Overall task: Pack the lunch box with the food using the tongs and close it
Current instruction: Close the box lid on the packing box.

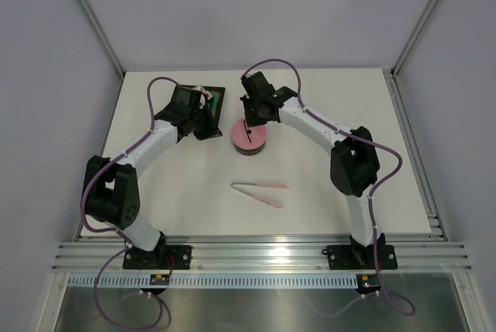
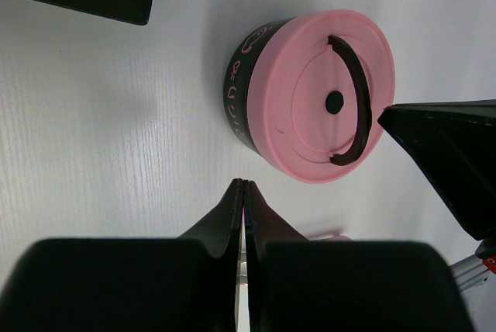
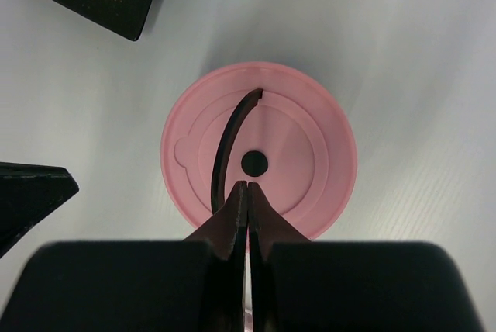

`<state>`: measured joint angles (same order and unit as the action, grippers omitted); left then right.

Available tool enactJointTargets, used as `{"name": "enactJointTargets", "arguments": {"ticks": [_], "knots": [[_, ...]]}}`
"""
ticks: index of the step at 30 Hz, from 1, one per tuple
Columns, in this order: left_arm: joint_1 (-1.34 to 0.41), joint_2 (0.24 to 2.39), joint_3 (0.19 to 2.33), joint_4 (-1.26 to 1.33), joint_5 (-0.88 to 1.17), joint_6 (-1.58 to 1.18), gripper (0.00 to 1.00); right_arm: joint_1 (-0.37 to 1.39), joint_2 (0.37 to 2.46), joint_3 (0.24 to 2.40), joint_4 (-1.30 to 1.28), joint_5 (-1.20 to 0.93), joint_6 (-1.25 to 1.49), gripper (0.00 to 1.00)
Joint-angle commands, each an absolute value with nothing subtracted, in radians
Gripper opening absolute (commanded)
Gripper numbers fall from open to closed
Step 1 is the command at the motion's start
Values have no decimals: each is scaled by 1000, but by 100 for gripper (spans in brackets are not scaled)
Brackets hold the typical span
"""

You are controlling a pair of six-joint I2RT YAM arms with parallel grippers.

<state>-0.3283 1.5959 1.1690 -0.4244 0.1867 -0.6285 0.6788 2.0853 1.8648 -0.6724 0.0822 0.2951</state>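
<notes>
The left fingers (image 2: 229, 216) and right fingers (image 3: 232, 216) are each pressed together, empty, near the lidded lunch box (image 1: 249, 136), tongs (image 1: 260, 185) lying apart on the desk (image 1: 194, 200).

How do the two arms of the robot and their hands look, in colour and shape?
The left arm and right arm have white links and black joints, with purple cables alongside. The left hand and right hand have black, tapered fingers.

The pink-lidded lunch box (image 1: 249, 140) sits on the table (image 1: 194, 208) toward its far edge; the tongs (image 1: 260, 191) lie nearer the near edge.
</notes>
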Motion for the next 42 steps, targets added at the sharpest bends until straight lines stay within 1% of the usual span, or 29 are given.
{"name": "enactJointTargets", "arguments": {"ticks": [1, 7, 12, 18, 25, 29, 32, 37, 42], "knots": [[-330, 1548, 1178, -394, 192, -621, 0, 690, 2072, 1884, -634, 31, 313, 0], [-330, 1557, 1172, -388, 190, -623, 0, 706, 2103, 1884, -617, -23, 314, 0], [-330, 1607, 1167, -359, 216, -630, 0, 712, 2137, 1885, -607, -63, 313, 0], [-330, 1661, 1173, -336, 229, -640, 0, 713, 2121, 1874, -609, -43, 296, 0], [-330, 1643, 1163, -322, 232, -644, 0, 709, 2062, 1856, -611, 14, 282, 0], [-339, 1631, 1169, -318, 221, -643, 0, 655, 2023, 1827, -603, 5, 298, 0], [-370, 1643, 1222, -347, 189, -621, 0, 618, 2016, 1818, -617, 5, 299, 0], [-379, 1697, 1267, -351, 209, -627, 0, 604, 2016, 1807, -638, 20, 287, 0], [-383, 1709, 1284, -348, 215, -629, 0, 603, 2089, 1778, -647, 9, 285, 0]]}}
